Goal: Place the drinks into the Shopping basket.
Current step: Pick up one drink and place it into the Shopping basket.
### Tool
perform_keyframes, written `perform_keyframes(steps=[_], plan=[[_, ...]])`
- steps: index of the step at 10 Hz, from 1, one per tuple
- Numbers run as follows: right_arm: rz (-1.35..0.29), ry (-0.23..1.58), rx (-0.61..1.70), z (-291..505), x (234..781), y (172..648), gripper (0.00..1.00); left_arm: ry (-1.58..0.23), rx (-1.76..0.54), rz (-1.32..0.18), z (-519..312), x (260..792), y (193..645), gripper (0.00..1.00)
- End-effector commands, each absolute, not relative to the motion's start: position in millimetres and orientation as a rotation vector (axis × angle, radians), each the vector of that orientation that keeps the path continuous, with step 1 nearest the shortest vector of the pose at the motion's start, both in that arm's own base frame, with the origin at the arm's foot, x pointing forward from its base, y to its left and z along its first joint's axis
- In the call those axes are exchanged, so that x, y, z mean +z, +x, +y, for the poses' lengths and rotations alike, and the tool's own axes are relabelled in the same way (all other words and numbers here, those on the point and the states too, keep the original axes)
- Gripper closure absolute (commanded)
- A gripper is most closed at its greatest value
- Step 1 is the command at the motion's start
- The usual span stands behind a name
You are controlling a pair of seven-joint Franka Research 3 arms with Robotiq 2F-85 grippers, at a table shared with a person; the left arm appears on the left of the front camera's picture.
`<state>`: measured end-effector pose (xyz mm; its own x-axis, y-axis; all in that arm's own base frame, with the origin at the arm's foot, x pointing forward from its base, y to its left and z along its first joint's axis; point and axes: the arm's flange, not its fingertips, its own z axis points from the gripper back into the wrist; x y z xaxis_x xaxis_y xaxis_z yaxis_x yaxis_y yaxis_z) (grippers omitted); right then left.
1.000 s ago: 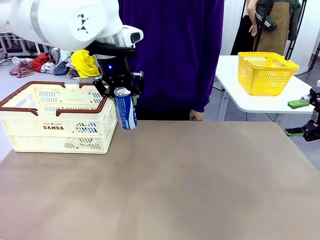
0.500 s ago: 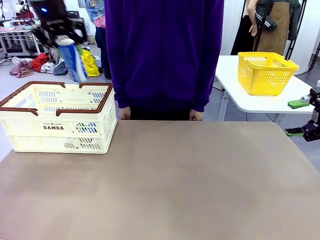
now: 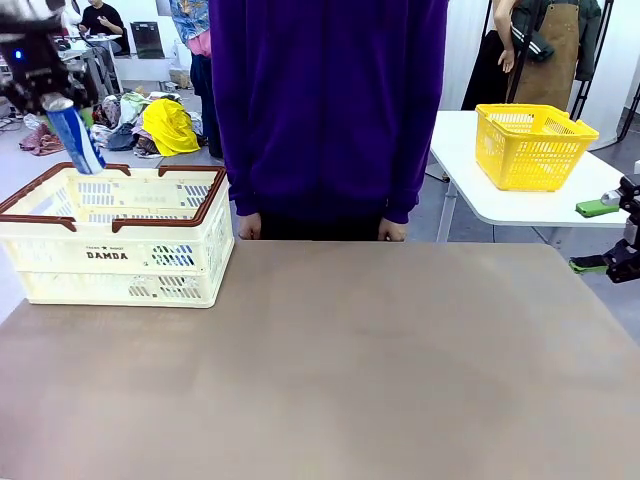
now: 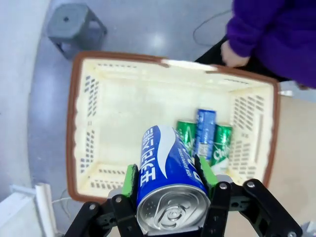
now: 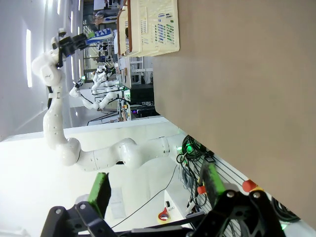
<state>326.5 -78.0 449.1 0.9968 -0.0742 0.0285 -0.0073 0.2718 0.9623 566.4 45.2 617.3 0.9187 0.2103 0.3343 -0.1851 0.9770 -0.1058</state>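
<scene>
Left gripper [image 3: 55, 100] clamped on a blue can [image 3: 77, 137], tilted, above the far-left rim of the basket [image 3: 120, 262] at the table's [image 3: 330, 370] far left; inside lie 3 cans, 1 blue [image 4: 204, 131] between 2 green [image 4: 186, 134]; right gripper [image 3: 615, 262] at the right edge, jaws wide apart, holding nothing.

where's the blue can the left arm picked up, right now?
Front view, far left: the blue can is clamped in the left hand, held above the Shopping basket. In the left wrist view it hangs over three cans lying inside.
</scene>
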Motion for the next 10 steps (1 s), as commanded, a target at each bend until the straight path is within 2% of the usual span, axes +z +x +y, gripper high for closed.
perform_keyframes(steps=[1, 4, 10], plan=[[-0.067, 1.307, -0.054, -77, 452, 327, 0.00, -0.141, 0.238, -0.319, 52, 579, 577, 1.00], [-0.067, 1.307, -0.054, -77, 452, 327, 0.00, -0.186, 0.281, -0.307, 57, 509, 589, 1.00], [-0.067, 1.307, -0.054, -77, 452, 327, 0.00, -0.134, 0.258, -0.141, 35, 440, 588, 1.00]])
